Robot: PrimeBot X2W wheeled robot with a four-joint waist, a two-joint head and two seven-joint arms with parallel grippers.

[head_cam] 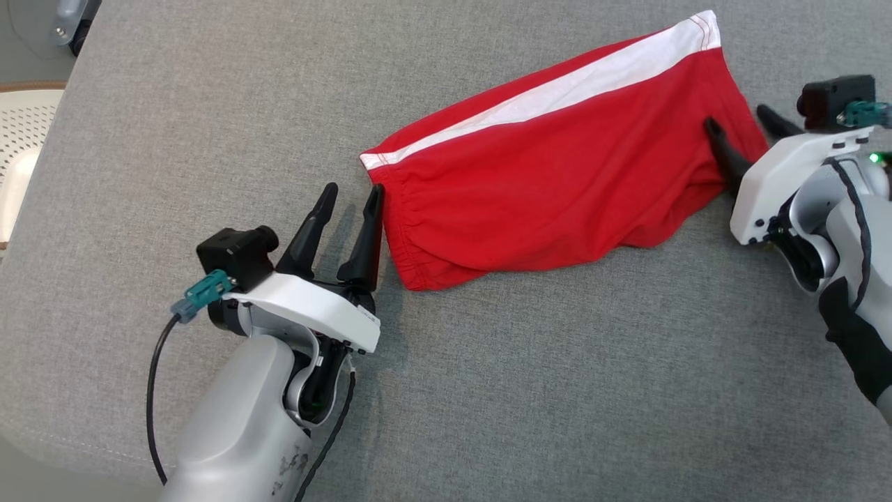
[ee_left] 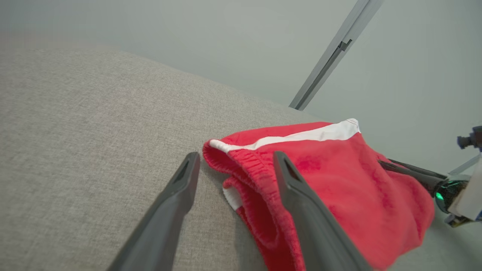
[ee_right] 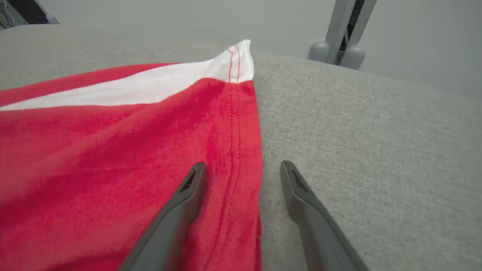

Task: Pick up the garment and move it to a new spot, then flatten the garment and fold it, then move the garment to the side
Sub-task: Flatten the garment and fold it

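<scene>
The garment (head_cam: pixel 550 174) is a pair of red shorts with a white side stripe, lying folded on the grey cloth table (head_cam: pixel 209 125). Its elastic waistband points lower left and its hem upper right. My left gripper (head_cam: pixel 354 189) stands open at the waistband end, its right finger against the band (ee_left: pixel 260 177) and the left one over bare table. At the hem end my right gripper (head_cam: pixel 739 118) is open too: one finger lies on the red cloth (ee_right: pixel 113 162), the other over the table just past the stitched hem (ee_right: pixel 235 124).
The grey table edge runs along the left, with a pale perforated chair (head_cam: pixel 21 132) beyond it. A metal frame post with round feet (ee_right: pixel 335 49) stands past the far edge. Bare table lies in front of the garment and to its upper left.
</scene>
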